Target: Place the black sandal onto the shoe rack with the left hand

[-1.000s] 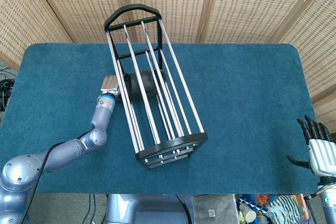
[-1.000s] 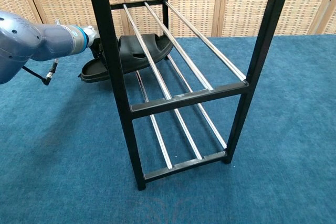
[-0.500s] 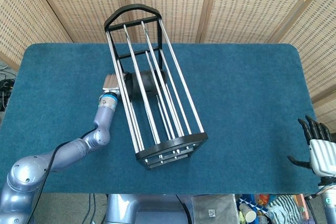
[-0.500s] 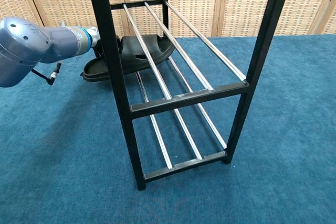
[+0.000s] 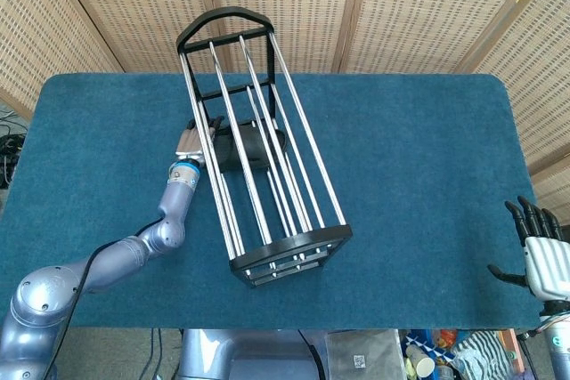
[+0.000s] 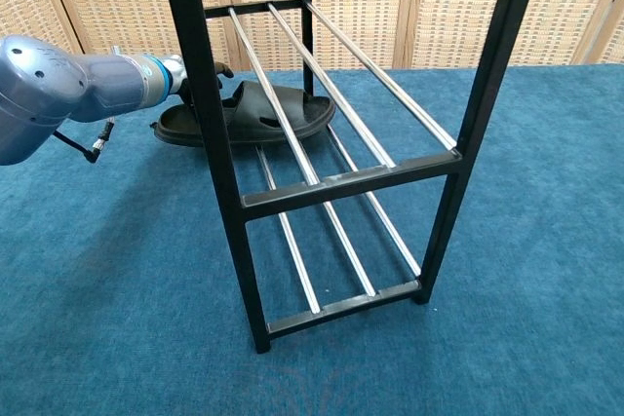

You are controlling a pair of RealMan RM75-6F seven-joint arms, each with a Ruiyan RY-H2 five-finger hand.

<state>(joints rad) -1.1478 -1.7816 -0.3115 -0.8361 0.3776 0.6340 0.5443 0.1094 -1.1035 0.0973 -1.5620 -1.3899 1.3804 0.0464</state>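
The left hand (image 5: 189, 141) was at the sandal's (image 6: 255, 113) heel, nine o'clock of the rack (image 5: 258, 166); its finger state was indiscernible. The sandal looked light, flexible rubber; the heel seemed the best grip.

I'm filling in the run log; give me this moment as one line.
stage: placing | left hand: at heel of black rubber sandal | sandal: flat on lower rails of black metal shoe rack | right hand: idle, open, off table edge

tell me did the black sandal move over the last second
Yes. In the chest view the black sandal was tilted up against the shoe rack post; it now lies flatter and reaches further right along the lower rails.
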